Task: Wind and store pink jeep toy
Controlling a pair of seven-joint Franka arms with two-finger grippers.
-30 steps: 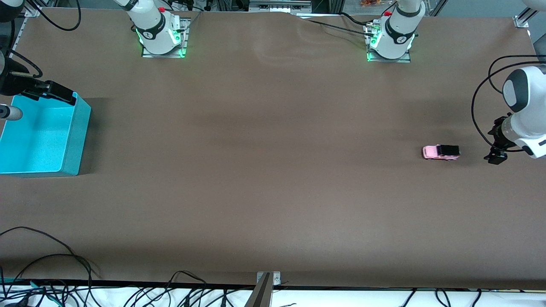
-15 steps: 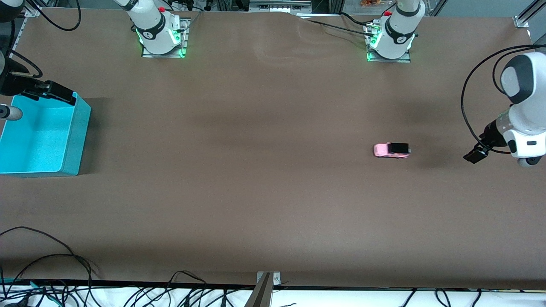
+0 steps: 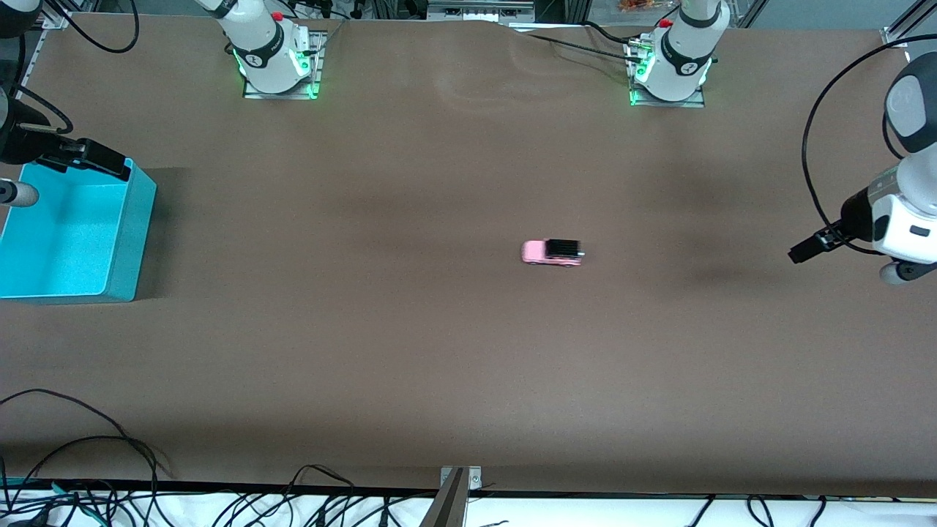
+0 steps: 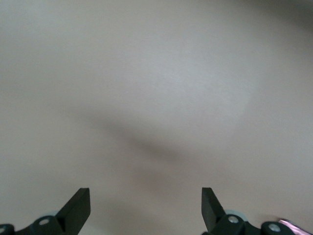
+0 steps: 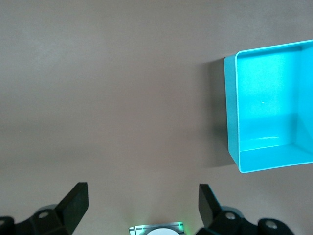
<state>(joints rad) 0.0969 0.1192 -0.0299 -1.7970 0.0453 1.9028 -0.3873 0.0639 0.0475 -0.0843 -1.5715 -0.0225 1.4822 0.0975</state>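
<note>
On the brown table cloth (image 3: 439, 351), about midway between its two ends and on all four wheels: the pink jeep toy (image 3: 553, 252), pink bonnet toward the right arm's end, black roof toward the left arm's end. Touched by nothing, with bare cloth all around and only its own small shadow beside it. Well apart from the turquoise bin (image 3: 139, 219), which stands at the right arm's end of the table, open side up and with nothing inside; seen again from the right wrist (image 5: 232, 122) as a clean box with pale blue walls and floor. Up in the air over the left arm's end of the table, well clear of the toy: the left gripper (image 3: 804, 250), carrying nothing, dark fingers spread wide in its own wrist view (image 4: 145, 205) with only blurred, pale cloth between them. High over the right arm's end of the table, waiting: the right gripper (image 5: 143, 203), likewise spread wide and holding nothing, with the bin off to one side of it and bare cloth beneath. Between its fingertips (image 5: 78, 196), lower down, a glimpse of a metal base plate (image 5: 155, 229) edged in green light. Along the top of the front view, the two white arm bases, the right arm's base (image 3: 272, 58) and the left arm's base (image 3: 670, 69), each glowing green at the foot. Along the table edge nearest the front camera, a tangle of black cables (image 3: 88, 468).
</note>
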